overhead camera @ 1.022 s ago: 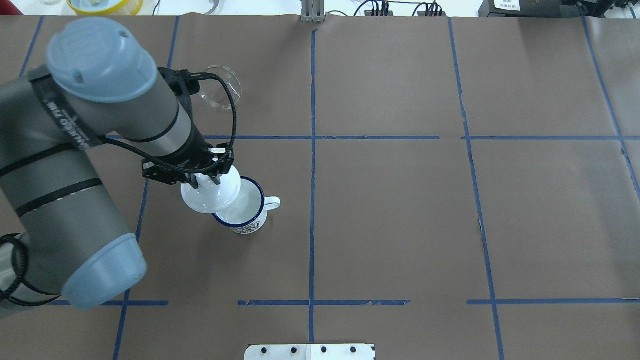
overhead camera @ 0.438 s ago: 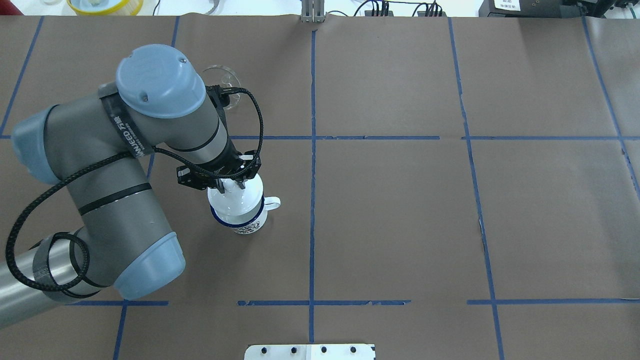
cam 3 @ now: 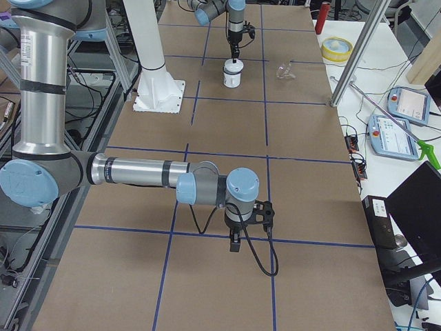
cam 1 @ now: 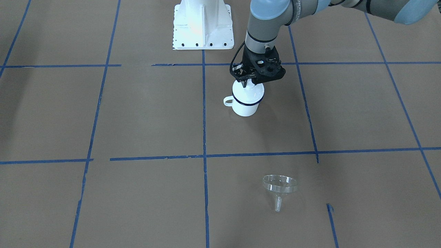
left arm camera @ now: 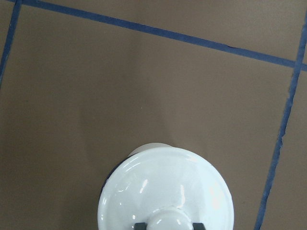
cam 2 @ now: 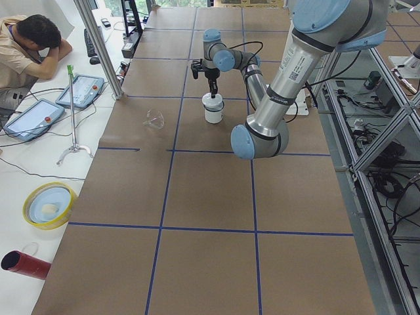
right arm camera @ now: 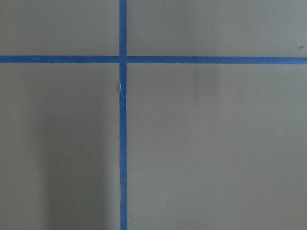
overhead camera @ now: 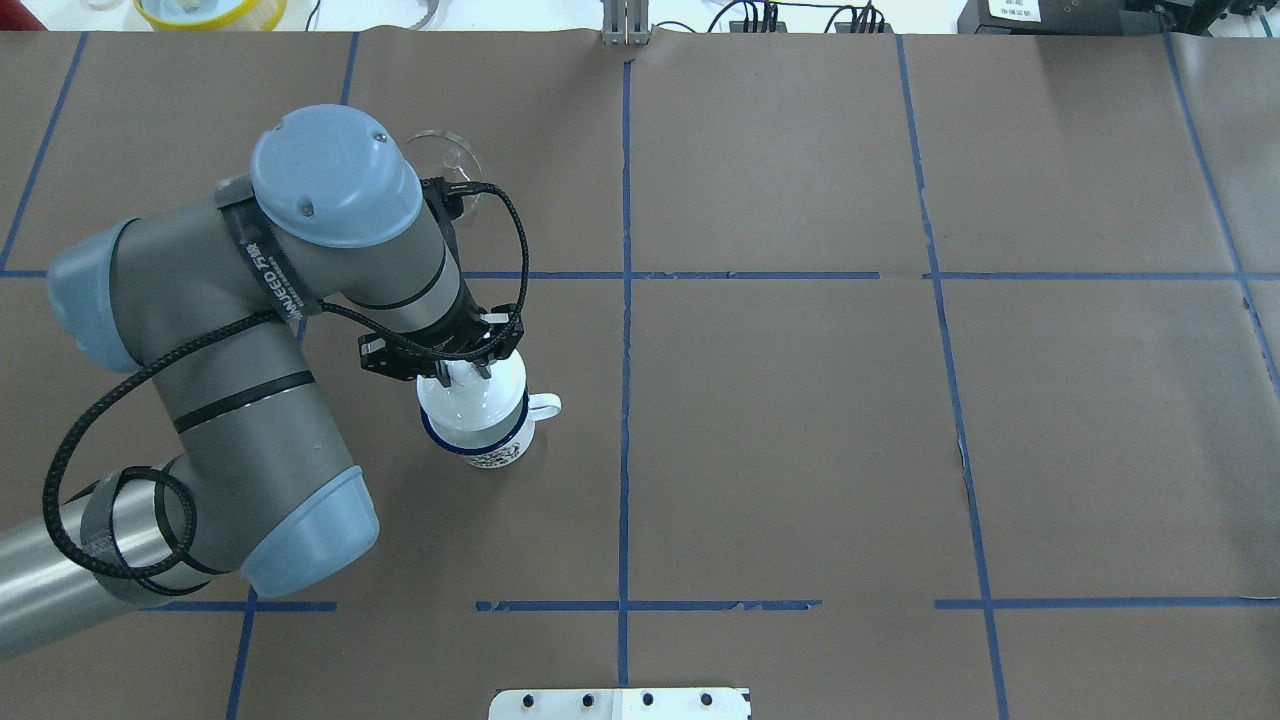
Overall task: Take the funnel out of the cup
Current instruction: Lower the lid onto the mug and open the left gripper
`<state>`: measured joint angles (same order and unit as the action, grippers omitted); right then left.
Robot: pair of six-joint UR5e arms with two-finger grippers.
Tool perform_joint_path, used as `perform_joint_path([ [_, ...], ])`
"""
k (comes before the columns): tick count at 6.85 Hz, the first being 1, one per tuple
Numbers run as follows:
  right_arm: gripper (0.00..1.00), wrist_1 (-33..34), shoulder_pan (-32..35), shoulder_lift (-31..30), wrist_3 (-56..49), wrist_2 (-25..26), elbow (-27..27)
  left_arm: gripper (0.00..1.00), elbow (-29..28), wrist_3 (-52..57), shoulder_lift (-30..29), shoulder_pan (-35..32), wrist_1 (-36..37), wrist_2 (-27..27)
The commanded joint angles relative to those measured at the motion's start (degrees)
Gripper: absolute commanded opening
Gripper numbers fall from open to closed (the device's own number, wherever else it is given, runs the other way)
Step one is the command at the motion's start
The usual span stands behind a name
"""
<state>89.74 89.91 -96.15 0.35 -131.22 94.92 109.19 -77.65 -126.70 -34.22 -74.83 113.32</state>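
Note:
The clear funnel [cam 1: 279, 186] lies on its side on the brown paper, apart from the cup; it also shows in the overhead view [overhead camera: 447, 158], partly behind my left arm. The white enamel cup [cam 1: 245, 107] with a dark blue rim stands upright [overhead camera: 497, 447]. A white round knobbed lid [cam 1: 254, 92] covers its mouth [left arm camera: 165, 189]. My left gripper [overhead camera: 462, 373] is straight above the cup, shut on the lid's knob [left arm camera: 169, 221]. My right gripper [cam 3: 236, 243] hangs over bare paper far from the cup; it is open.
The white robot base plate [cam 1: 202, 24] stands behind the cup. Blue tape lines [cam 1: 204, 131] divide the brown paper into squares. A person sits at the table's end [cam 2: 29, 49], beside tablets and a yellow dish [cam 2: 49, 205].
My left arm has lowered the lid over the cup. The lid now covers the cup's mouth. The funnel has not moved.

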Motion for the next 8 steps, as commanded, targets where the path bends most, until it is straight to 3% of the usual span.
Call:
perform_joint_path([
  [1,1.0,0.0,0.0,0.0,0.0,0.0,0.0,0.0,-0.29,-0.13,0.14,0.65,-0.23,-0.02],
  [8,1.0,0.0,0.0,0.0,0.0,0.0,0.0,0.0,-0.47,-0.04,0.93,1.0,-0.49,-0.38],
])
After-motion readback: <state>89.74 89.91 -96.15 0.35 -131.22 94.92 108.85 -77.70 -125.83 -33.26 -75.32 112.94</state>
